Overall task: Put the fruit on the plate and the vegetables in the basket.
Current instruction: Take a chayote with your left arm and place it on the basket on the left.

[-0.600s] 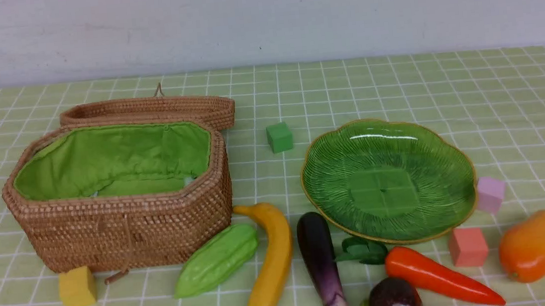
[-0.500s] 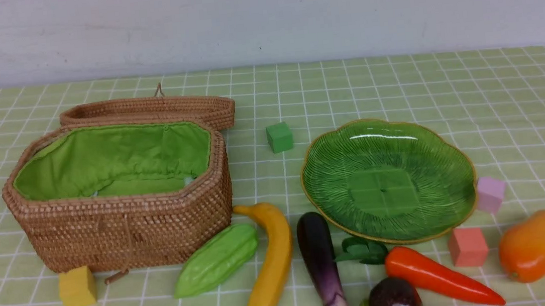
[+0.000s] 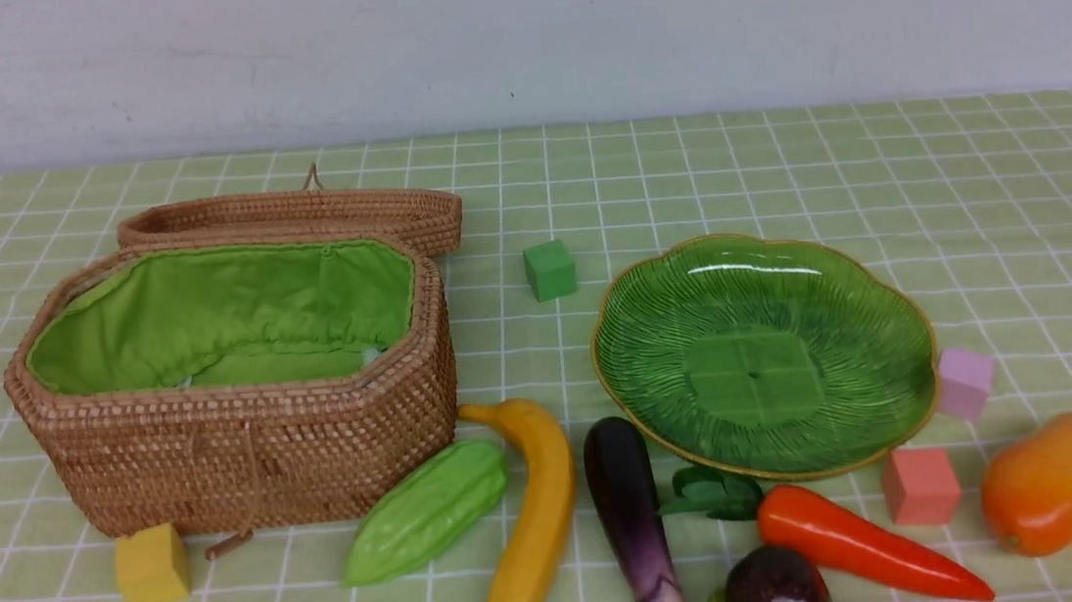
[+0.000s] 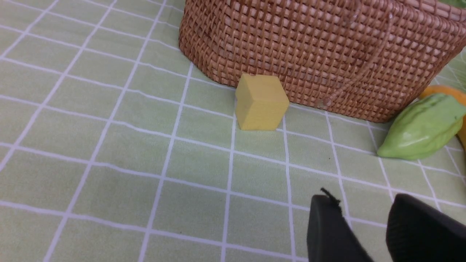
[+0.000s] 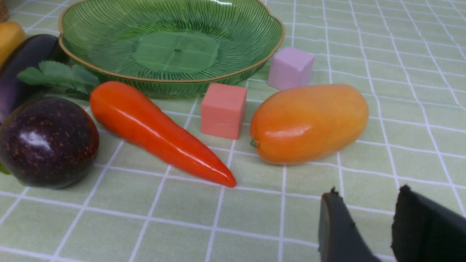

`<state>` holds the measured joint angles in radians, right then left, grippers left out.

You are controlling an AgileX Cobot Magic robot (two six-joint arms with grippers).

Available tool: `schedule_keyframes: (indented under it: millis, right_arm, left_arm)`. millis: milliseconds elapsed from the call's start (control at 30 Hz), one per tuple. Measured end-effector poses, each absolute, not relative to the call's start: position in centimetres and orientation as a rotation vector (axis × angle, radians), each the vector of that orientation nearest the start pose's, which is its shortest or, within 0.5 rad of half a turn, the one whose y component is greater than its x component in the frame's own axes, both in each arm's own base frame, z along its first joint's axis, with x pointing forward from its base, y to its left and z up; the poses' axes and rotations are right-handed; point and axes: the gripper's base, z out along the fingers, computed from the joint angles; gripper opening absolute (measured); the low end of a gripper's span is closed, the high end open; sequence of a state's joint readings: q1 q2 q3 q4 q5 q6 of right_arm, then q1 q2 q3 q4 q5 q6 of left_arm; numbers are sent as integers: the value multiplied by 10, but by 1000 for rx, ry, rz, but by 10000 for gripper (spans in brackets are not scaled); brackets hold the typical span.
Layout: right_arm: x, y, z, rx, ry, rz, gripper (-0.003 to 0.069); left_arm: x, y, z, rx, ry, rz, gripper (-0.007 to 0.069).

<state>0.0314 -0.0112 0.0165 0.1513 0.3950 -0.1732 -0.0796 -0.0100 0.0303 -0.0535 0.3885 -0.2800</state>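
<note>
The wicker basket point(image 3: 245, 447) with green lining stands open at the left, and the green plate point(image 3: 759, 368) is bare at the right. Between and in front of them lie the green gourd point(image 3: 426, 511), banana point(image 3: 537, 512), eggplant point(image 3: 631, 518), carrot point(image 3: 860, 545), round purple fruit point(image 3: 776, 593) and orange mango point(image 3: 1050, 484). My left gripper point(image 4: 364, 200) hovers open and holds nothing, short of the basket wall point(image 4: 320, 54) and the gourd point(image 4: 422, 127). My right gripper point(image 5: 367, 193) is open and holds nothing, just short of the mango point(image 5: 309, 123) and carrot point(image 5: 156, 131). Neither arm shows in the front view.
Small cubes lie about: yellow point(image 3: 151, 566) at the basket's front corner, green point(image 3: 550, 270) behind, pink-red point(image 3: 921, 486) and lilac point(image 3: 964, 383) by the plate's rim. The basket's lid point(image 3: 292, 216) lies behind it. A white wall closes the far side.
</note>
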Motion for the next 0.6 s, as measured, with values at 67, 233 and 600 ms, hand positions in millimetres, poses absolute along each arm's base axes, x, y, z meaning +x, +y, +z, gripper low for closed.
schedule_keyframes:
  millis: [67,233,600]
  right_arm:
    - [52,7,173,-101,1877,53,240]
    - [52,7,173,-101,1877,53,240]
    - [52,7,173,-101,1877,53,240]
  left_arm:
    - [52,-6,169,-223,1890,-298,238]
    - [52,-6,169,-223,1890,-298,238]
    - [56,-7,186,-386,1679,-501,238]
